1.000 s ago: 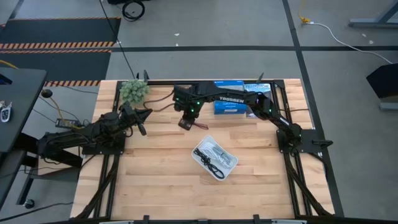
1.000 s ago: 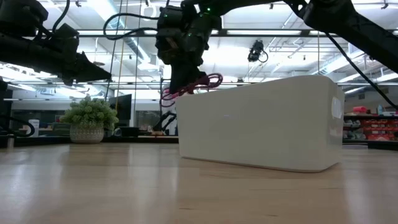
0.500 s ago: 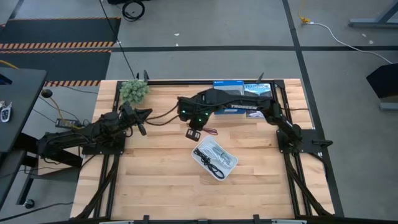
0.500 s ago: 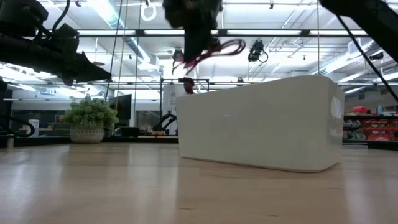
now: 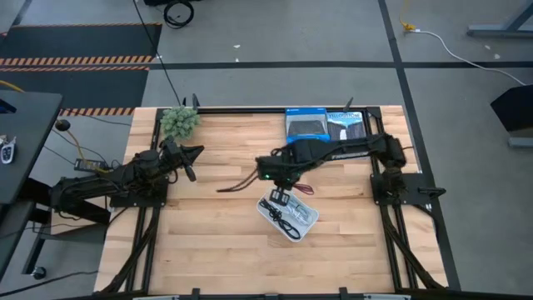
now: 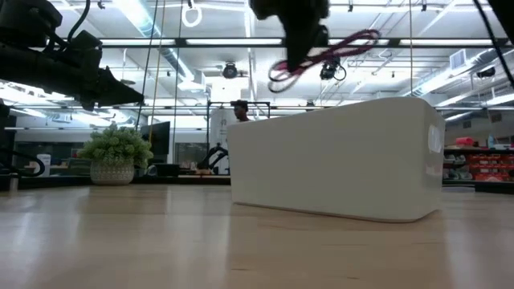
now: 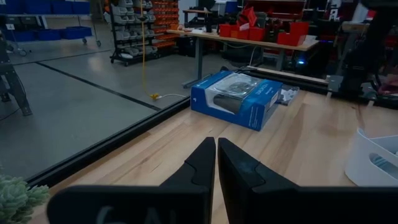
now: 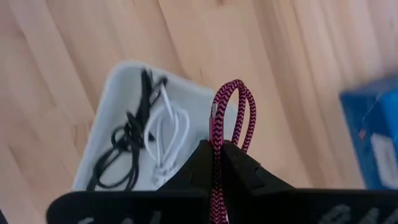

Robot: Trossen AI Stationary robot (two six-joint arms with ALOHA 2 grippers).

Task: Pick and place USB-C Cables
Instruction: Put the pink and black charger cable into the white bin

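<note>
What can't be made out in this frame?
- Low view: the tray's contents, hidden by its wall.
- Right wrist view: the maroon cable's lower end, hidden by the right gripper; part of the tray too.
- High view: cables in the tray too small to count.
- Left gripper idle.

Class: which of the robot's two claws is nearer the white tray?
The right claw, shut on the maroon cable, hangs just above the white tray. The left claw waits far off, near the plant.

No wording, brand or number is legible anywhere: the print on the blue rectangular cardboard retail box [image 7: 239, 98] and its dark neighbour [image 5: 346, 122] is too small to make out.
</note>
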